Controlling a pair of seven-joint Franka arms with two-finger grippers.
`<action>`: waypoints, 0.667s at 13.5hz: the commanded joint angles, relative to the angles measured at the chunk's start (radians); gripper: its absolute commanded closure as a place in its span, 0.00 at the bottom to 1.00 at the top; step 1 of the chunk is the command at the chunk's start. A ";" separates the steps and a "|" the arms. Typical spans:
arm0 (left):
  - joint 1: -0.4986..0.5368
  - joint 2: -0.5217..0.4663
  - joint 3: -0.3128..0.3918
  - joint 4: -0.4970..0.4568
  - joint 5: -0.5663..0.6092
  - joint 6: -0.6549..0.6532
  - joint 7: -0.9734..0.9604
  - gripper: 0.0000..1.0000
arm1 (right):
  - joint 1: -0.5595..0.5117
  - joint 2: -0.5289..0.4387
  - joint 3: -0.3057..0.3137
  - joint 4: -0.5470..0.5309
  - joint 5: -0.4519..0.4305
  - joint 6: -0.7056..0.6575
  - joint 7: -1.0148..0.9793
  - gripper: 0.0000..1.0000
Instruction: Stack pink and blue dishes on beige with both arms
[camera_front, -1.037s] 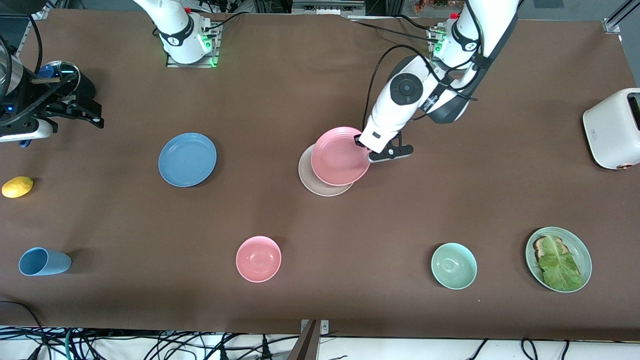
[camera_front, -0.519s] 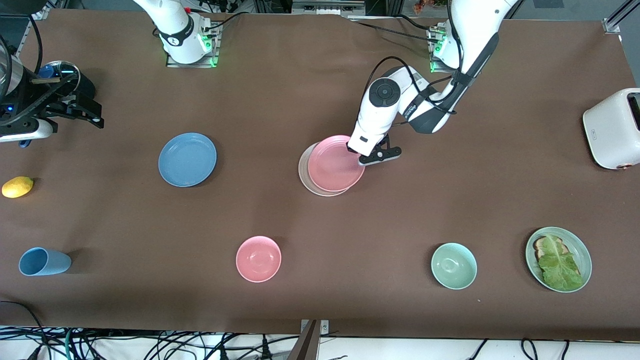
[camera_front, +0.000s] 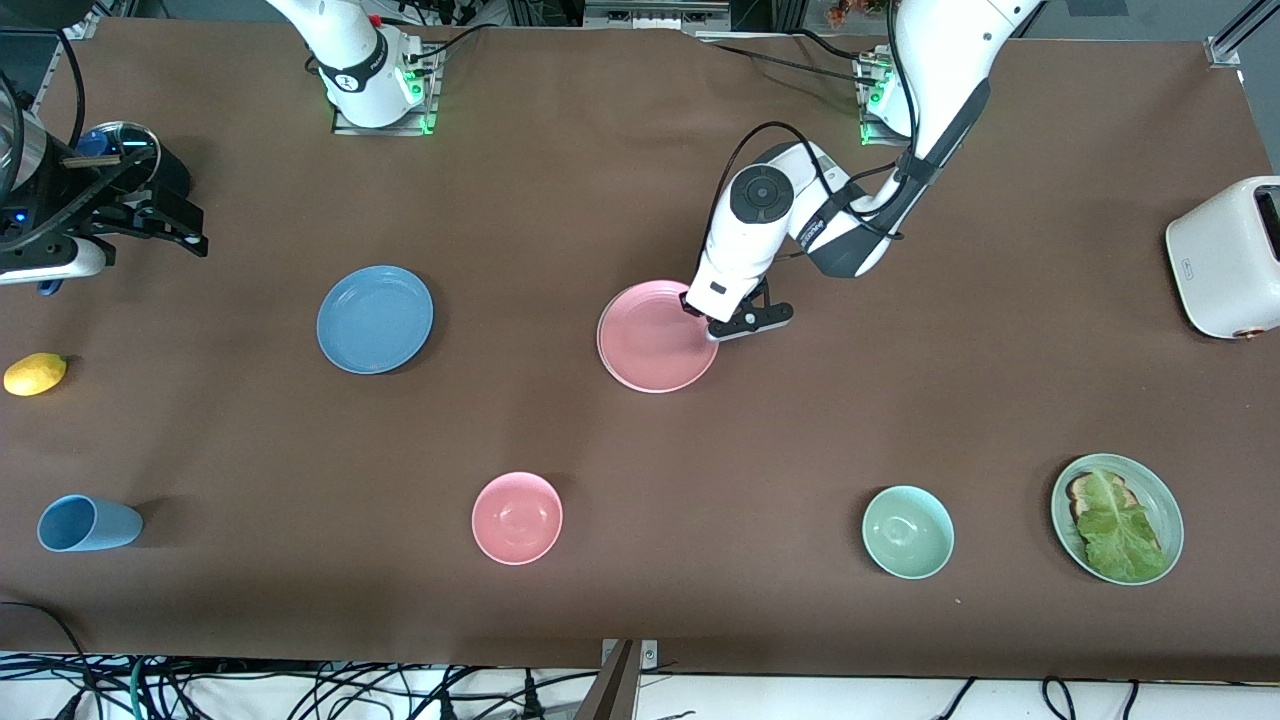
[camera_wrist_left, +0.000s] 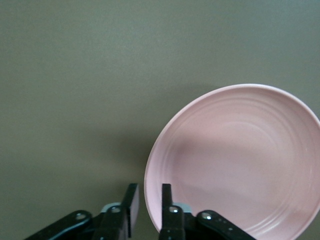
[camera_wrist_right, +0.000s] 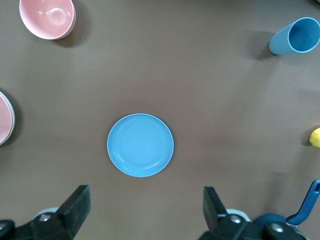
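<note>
The pale pink plate (camera_front: 655, 340) lies flat on the beige plate and covers it. Of the beige plate only a thin pale edge (camera_front: 600, 345) shows. My left gripper (camera_front: 712, 322) is down at the pink plate's rim (camera_wrist_left: 146, 185) on the side toward the left arm's end. Its fingers (camera_wrist_left: 131, 200) straddle the rim with a narrow gap and a sliver of table shows beside the outer one. The blue plate (camera_front: 375, 319) lies alone toward the right arm's end. My right gripper (camera_front: 185, 228) waits high in the air, wide open (camera_wrist_right: 146, 205), looking down on the blue plate (camera_wrist_right: 140, 145).
Nearer the front camera stand a pink bowl (camera_front: 517, 518), a blue cup (camera_front: 88, 523), a green bowl (camera_front: 908, 532) and a green plate (camera_front: 1062, 505) with lettuce. A lemon (camera_front: 35, 374) lies at the right arm's end, a white toaster (camera_front: 1225, 257) at the left arm's end.
The left gripper brought the pink plate down and toward the right arm's end, from overhanging the beige plate to lying squarely on it. The right arm has not moved.
</note>
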 joint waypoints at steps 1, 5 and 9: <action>-0.006 0.027 0.012 0.051 0.036 -0.028 -0.037 0.00 | 0.001 -0.017 -0.001 -0.013 0.009 -0.007 0.001 0.00; 0.057 0.019 0.019 0.084 0.037 -0.074 -0.023 0.00 | 0.001 -0.017 -0.002 -0.013 0.009 -0.007 -0.001 0.00; 0.192 -0.015 0.016 0.085 0.037 -0.103 0.141 0.00 | 0.001 -0.017 -0.002 -0.013 0.009 -0.007 0.001 0.00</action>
